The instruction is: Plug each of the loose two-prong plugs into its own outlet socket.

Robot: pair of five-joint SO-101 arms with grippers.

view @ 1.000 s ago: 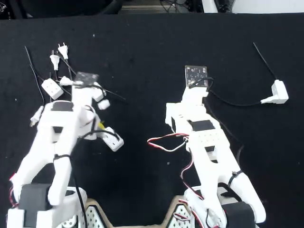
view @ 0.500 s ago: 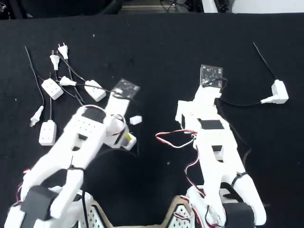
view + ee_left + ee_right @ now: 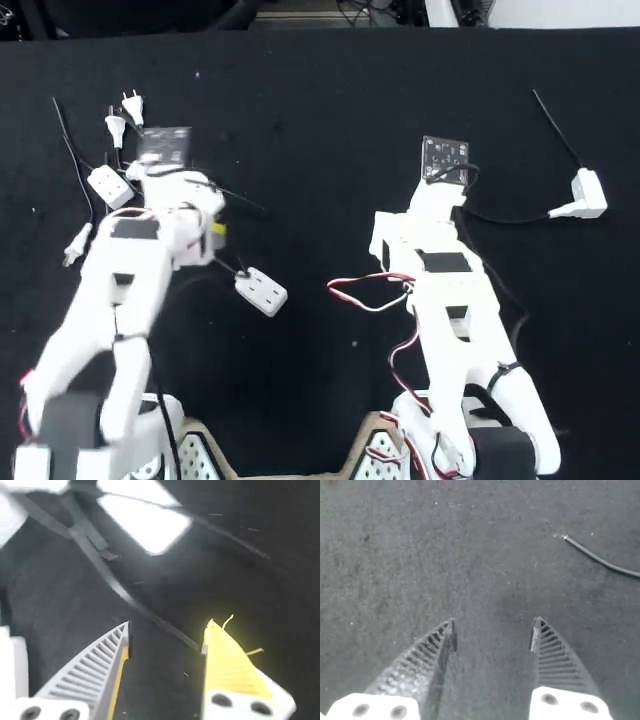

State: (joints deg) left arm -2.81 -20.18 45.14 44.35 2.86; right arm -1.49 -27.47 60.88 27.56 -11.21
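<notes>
Plugs (image 3: 115,126) lie loose beyond the socket block (image 3: 262,290), apparently one seated at the far right; left pincer (image 3: 168,626) and right pincer (image 3: 494,622) gape empty.

White arms (image 3: 120,290), black motors (image 3: 445,263), red-white wires (image 3: 330,291), yellow-tipped left hand (image 3: 167,625).

The table (image 3: 395,540) is covered in matt black cloth, felt-like and flecked with lint. The right gripper (image 3: 492,622) and left gripper (image 3: 167,625) have ribbed plastic fingers (image 3: 420,675), one on the left yellow with stringy burrs. The socket (image 3: 262,290) and plug (image 3: 588,192) look like smooth white plastic.
</notes>
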